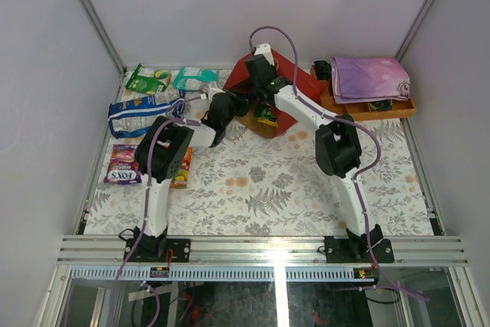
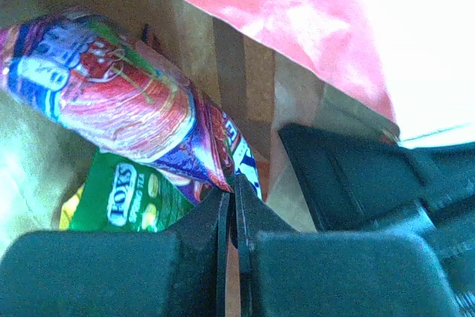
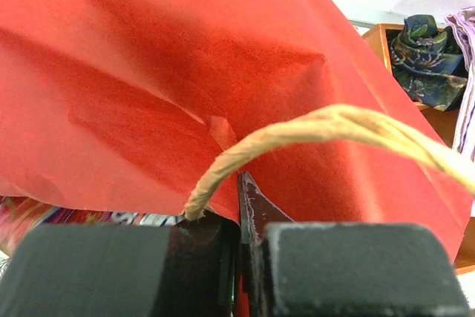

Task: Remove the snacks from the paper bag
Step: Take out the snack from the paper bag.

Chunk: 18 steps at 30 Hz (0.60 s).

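The red paper bag (image 1: 243, 74) lies on its side at the back, mouth toward me. My left gripper (image 1: 228, 109) reaches into the mouth; in the left wrist view it (image 2: 234, 183) is shut on the edge of a purple-red Fox's packet (image 2: 126, 94). A green Fox's packet (image 2: 122, 198) lies beneath on the brown kraft inside (image 2: 230, 57). My right gripper (image 1: 262, 74) is shut on the bag's upper rim (image 3: 185, 72), beside a string handle (image 3: 312, 131). Outside the bag lie green (image 1: 145, 80), teal (image 1: 193, 78), blue-white (image 1: 142, 112), purple (image 1: 122, 165) and orange (image 1: 182, 170) packets.
A brown wooden tray (image 1: 383, 109) at the back right holds a folded purple cloth (image 1: 369, 76) and a dark patterned cloth (image 3: 423, 57). Grey walls close the table's left, back and right. Floral tablecloth (image 1: 260, 189) covers the whole table.
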Available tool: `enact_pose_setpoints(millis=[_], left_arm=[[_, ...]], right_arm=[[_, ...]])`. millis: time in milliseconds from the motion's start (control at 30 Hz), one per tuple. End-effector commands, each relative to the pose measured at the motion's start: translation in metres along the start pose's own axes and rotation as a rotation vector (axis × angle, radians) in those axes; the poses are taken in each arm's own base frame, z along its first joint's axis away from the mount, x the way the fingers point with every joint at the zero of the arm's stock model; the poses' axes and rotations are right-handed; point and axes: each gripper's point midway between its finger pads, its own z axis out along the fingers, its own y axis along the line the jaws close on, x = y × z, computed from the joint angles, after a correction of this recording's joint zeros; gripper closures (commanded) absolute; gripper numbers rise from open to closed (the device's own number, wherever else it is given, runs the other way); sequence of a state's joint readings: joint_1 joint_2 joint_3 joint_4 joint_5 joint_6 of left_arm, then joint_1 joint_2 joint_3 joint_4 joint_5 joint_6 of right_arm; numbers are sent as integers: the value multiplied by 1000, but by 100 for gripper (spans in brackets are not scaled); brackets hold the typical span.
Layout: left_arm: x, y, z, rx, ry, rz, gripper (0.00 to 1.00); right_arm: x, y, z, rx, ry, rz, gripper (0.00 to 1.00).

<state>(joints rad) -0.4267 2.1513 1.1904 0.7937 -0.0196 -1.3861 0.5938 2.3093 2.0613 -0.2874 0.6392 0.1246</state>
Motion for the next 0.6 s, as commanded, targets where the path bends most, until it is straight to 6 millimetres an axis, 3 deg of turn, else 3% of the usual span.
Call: enact_pose_setpoints(millis=[0, 167, 333, 467, 567], left_arm=[[6, -36, -25, 60, 39, 68, 100], [11, -44, -61, 17, 100, 173, 100], [9, -53, -109, 13, 150, 191, 100], [-14, -53, -146, -39, 97, 263, 100], [-40, -41, -173, -111, 25, 312, 100]], right_arm=[[-13, -43, 11, 115, -10, 30, 100], [-18, -50, 17, 122, -16, 27, 100], [-20, -51, 21, 119, -19, 35, 100], [-20, -53, 20, 115, -20, 37, 100], [-19, -54, 18, 106, -21, 40, 100]])
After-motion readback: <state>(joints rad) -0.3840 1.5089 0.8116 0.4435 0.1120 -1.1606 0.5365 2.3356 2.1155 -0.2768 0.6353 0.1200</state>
